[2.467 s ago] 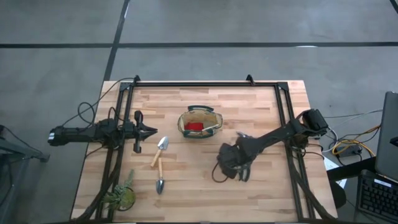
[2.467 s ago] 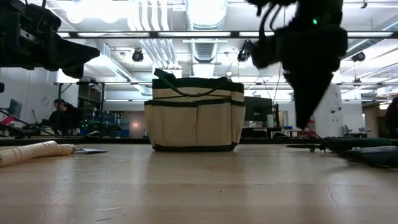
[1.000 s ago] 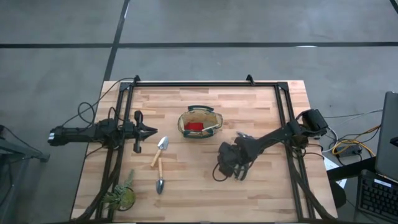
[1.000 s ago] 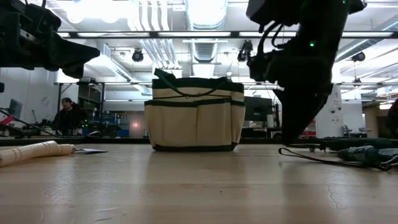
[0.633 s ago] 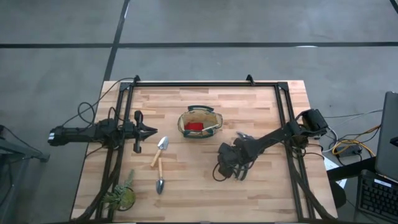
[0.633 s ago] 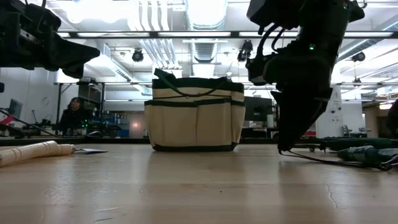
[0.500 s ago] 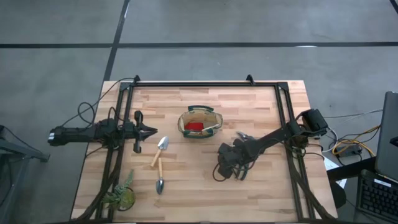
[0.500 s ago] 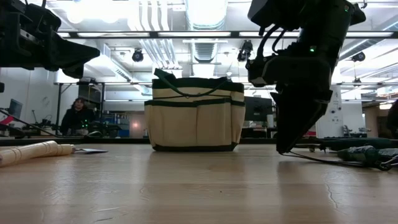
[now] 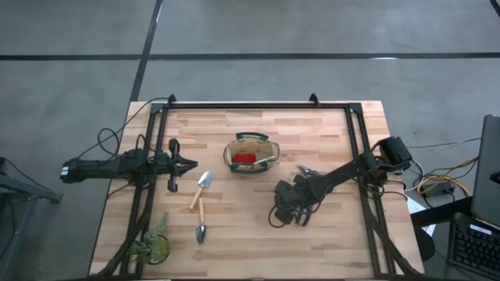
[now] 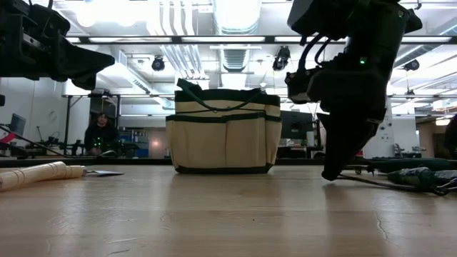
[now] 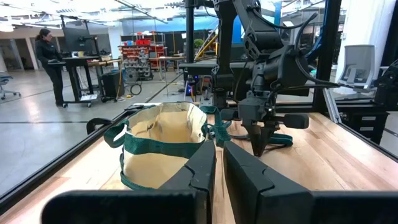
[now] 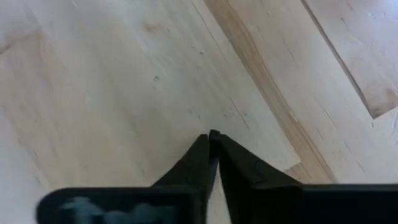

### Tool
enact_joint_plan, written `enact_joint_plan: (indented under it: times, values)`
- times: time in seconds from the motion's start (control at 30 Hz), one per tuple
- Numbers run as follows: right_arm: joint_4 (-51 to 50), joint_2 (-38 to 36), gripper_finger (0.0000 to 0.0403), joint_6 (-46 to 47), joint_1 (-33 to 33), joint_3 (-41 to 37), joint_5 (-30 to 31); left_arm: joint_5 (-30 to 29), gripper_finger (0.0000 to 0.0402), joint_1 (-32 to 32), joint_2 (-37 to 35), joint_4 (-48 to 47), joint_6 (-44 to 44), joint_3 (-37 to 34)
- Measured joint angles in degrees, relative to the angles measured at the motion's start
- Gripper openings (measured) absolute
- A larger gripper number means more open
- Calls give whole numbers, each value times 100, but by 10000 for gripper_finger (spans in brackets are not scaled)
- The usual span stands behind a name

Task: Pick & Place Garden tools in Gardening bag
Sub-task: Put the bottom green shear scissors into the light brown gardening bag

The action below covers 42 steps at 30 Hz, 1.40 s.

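The right gripper [image 10: 330, 173] points straight down with its tips at the wooden table [image 9: 328, 133], its two fingers [image 12: 205, 155] pressed together with nothing between them, only bare wood beneath. It stands on the table's right half, in front of and to the right of the gardening bag [image 9: 251, 154]. Just beside it lie the dark pruning shears [image 10: 421, 178], flat on the wood, one pair near the arm's wrist [image 9: 306, 170]. The bag sits upright near the table's middle, and a red item [image 9: 244, 158] shows inside it. The left gripper [image 9: 186, 165] waits over the table's left edge, its fingers [image 11: 202, 168] nearly closed with a thin gap and empty. Two trowels [image 9: 202, 190] with pale wooden handles lie near it, between it and the green plant [image 9: 152, 246] at the near left corner.
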Motion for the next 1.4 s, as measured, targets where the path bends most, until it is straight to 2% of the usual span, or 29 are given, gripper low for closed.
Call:
enact_joint_plan:
  times: [0.33, 0.8, 1.17, 1.4]
  values:
    - [-163, -20, 12, -438, 0, 467, 99, 0, 37, 0, 0, 0, 0, -2]
    - [-2983, -22, 11, -676, 229, 2382, 1735, 0, 37, -1, 0, 0, 0, -1]
    - [-4168, -53, 11, -715, 229, 3341, 2449, 0, 37, -2, 1, 0, 0, 0]
    - [-4266, -355, 11, -736, 213, 3447, 2709, 0, 37, -2, -1, 0, 0, -2]
